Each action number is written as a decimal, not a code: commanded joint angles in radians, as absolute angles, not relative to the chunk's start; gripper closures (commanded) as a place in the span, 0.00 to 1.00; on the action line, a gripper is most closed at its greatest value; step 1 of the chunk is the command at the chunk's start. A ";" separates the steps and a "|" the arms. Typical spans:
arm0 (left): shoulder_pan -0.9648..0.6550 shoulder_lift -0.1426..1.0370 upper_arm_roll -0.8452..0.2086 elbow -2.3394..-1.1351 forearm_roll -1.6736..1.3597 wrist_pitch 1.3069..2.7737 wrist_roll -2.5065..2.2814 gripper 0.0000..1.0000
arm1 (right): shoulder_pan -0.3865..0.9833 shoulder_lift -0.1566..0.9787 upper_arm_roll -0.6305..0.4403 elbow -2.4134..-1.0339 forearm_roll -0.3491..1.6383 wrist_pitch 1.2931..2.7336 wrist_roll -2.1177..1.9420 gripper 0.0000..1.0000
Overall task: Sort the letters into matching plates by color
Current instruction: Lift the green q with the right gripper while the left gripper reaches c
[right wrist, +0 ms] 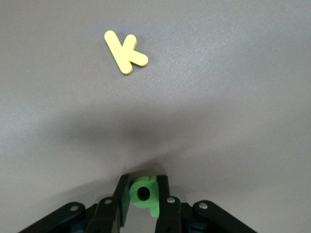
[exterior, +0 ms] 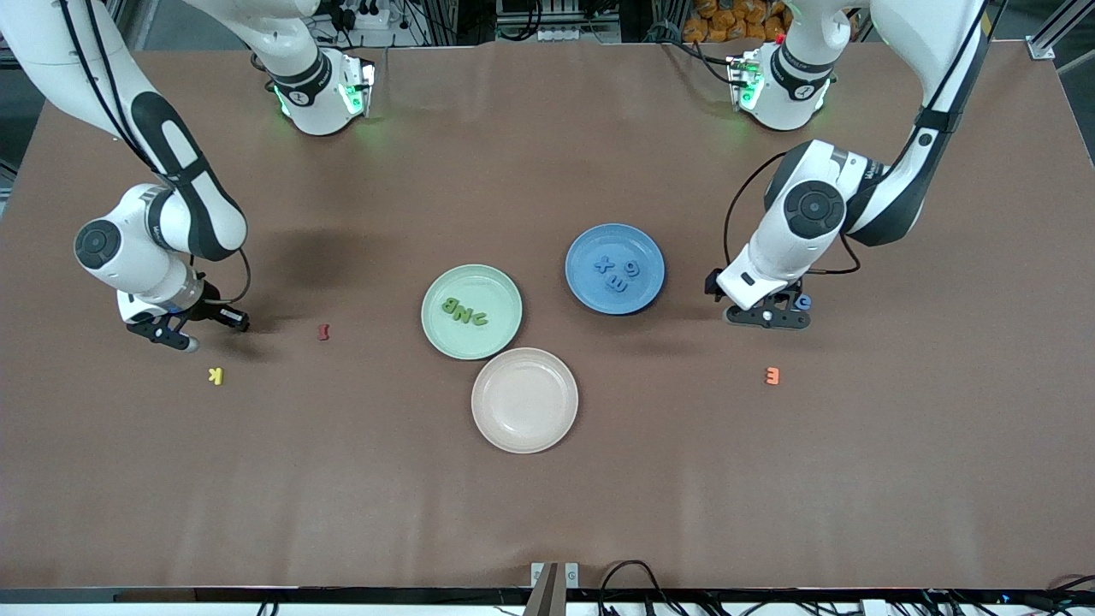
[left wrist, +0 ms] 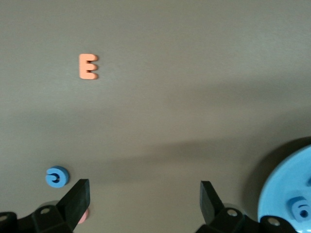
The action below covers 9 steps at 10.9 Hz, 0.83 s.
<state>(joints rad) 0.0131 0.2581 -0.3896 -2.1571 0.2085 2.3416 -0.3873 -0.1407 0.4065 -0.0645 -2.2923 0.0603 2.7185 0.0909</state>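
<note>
My right gripper [right wrist: 144, 191] is shut on a small green letter [right wrist: 145, 192], low over the table at the right arm's end [exterior: 175, 335]. The pale green plate [exterior: 492, 287] holds three green letters [exterior: 464, 311]. The blue plate [exterior: 599, 244] holds three blue letters [exterior: 618, 274]; its rim [left wrist: 286, 194] shows in the left wrist view. My left gripper [left wrist: 145, 199] [exterior: 766, 318] is open, well above bare table beside the blue plate. A loose blue letter [left wrist: 57, 176] lies just outside one of its fingers [left wrist: 77, 199], by the gripper [exterior: 802, 301].
A yellow K [exterior: 216, 376] [right wrist: 125, 51] and a dark red letter [exterior: 323, 331] lie near my right gripper. An orange E [exterior: 772, 376] [left wrist: 88, 66] lies nearer the camera than my left gripper. A beige-pink plate [exterior: 524, 428] sits in front of the green one. Something pink [left wrist: 83, 216] peeks from under a left finger.
</note>
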 commanded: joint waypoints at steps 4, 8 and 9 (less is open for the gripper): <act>0.095 0.207 -0.374 -2.189 0.189 2.330 -0.374 0.00 | -0.152 0.347 -0.025 -2.221 0.058 2.551 -0.026 0.77; 0.152 0.201 -0.374 -2.204 0.189 2.356 -0.370 0.00 | -0.106 0.325 -0.008 -2.148 0.060 2.442 -0.014 0.78; 0.158 0.199 -0.374 -2.215 0.193 2.371 -0.368 0.00 | -0.088 0.321 -0.008 -2.143 0.060 2.433 -0.012 0.78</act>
